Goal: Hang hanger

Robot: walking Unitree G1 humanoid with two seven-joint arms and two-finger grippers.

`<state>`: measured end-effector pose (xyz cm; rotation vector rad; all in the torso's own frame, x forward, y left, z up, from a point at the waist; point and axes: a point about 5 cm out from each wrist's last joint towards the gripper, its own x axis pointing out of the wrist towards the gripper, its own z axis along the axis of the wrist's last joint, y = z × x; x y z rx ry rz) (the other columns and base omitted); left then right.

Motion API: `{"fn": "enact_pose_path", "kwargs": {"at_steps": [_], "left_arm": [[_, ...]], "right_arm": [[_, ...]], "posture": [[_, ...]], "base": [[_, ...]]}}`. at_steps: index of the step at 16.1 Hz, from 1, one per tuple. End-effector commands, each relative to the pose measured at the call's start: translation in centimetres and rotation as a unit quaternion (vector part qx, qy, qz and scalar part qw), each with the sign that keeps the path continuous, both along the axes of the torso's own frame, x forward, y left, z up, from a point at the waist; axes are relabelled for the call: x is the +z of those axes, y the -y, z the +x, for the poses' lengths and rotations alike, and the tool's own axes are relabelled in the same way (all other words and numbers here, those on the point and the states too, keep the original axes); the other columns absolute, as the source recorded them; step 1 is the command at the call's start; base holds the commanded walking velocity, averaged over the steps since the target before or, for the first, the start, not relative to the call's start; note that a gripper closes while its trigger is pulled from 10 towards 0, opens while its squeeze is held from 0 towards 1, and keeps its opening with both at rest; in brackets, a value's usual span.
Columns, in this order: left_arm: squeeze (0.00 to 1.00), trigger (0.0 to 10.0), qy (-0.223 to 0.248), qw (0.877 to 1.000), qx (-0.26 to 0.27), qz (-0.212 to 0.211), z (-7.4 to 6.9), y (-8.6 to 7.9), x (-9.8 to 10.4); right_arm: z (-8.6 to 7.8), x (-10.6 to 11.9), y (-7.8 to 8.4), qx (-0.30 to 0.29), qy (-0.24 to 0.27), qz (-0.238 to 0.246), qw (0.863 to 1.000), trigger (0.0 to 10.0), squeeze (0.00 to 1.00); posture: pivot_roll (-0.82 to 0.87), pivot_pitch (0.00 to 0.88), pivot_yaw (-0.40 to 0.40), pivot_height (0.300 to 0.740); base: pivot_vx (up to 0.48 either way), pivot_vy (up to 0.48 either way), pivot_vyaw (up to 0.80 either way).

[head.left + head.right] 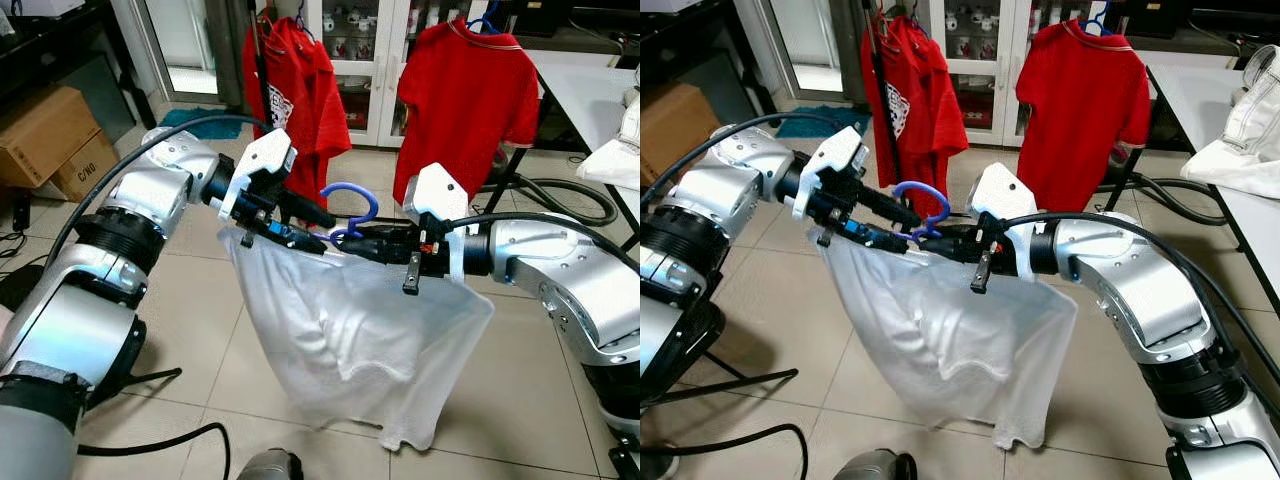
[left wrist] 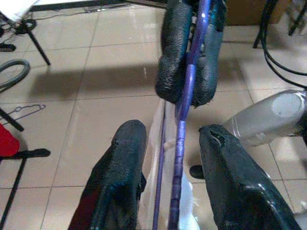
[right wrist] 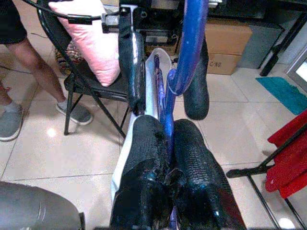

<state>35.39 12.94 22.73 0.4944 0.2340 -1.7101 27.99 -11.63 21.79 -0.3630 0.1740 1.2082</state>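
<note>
My right tool (image 1: 352,237) is clamped tight on the blue hanger (image 1: 352,212), its rough, pebbled black fingers (image 3: 192,158) pressed together around the thin glossy wire just below the hook. My left tool (image 1: 318,217) meets it from the other side; its fingers (image 2: 122,167) stand well apart with the blue wire running down the gap between them, touching neither that I can see. The hanger sits in mid-air between my two silver arms, above the tiled floor (image 1: 200,300), hook curling upward in a smooth rounded loop.

From it drapes a white garment (image 1: 350,340), thin, faintly meshed and half see-through, falling in soft folds with a ragged lower edge.

Behind, two red polo shirts (image 1: 470,95) hang in front of a glass-fronted cabinet (image 1: 365,50). A cardboard box (image 1: 50,140) stands at my left; a white tabletop (image 1: 590,90) with pale cloth on it is at my right. Black cables (image 1: 560,195) loop across the floor. In the right wrist view, a person's legs (image 3: 19,62) stand beside a black folding chair (image 3: 91,91) carrying a pink cushion (image 3: 96,38).
</note>
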Motion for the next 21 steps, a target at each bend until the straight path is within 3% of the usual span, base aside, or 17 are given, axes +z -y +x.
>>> {"fn": "enact_pose_path", "kwargs": {"at_steps": [1,7,16,17,21], "left_arm": [[0.0,0.0,-0.001,1.0,-0.005,0.0,-0.2,-0.1,0.0],[0.0,0.0,0.006,0.999,-0.024,0.039,-0.5,0.0,-1.1],[0.0,0.0,0.001,1.0,-0.015,0.0,-0.5,-0.2,-0.7],[0.0,0.0,-0.003,1.0,-0.011,-0.002,-0.6,-0.6,-1.0],[0.0,0.0,-0.014,1.0,0.006,-0.013,-0.9,-1.7,-1.7]], "right_arm": [[-0.3,1.1,-0.5,0.018,0.023,-0.003,1.0,10.0,0.0],[-0.3,1.3,-0.6,0.023,0.022,-0.003,0.999,10.0,0.0],[-0.3,1.3,-0.7,0.019,0.011,0.012,1.0,10.0,0.0],[-0.5,1.4,-0.6,0.018,0.001,0.021,1.0,10.0,1.0],[-1.1,1.3,-0.6,0.03,-0.004,0.023,0.999,10.0,1.0]], "posture": [[-0.02,0.0,0.097,0.74],[-0.02,0.0,0.099,0.74],[-0.02,0.0,0.1,0.74],[-0.02,0.0,0.099,0.74],[-0.02,0.0,0.099,0.74]], "base": [[0.0,0.0,0.0],[0.0,0.0,0.0],[0.0,0.0,0.0],[0.0,0.0,0.0],[0.0,0.0,0.0]]}}
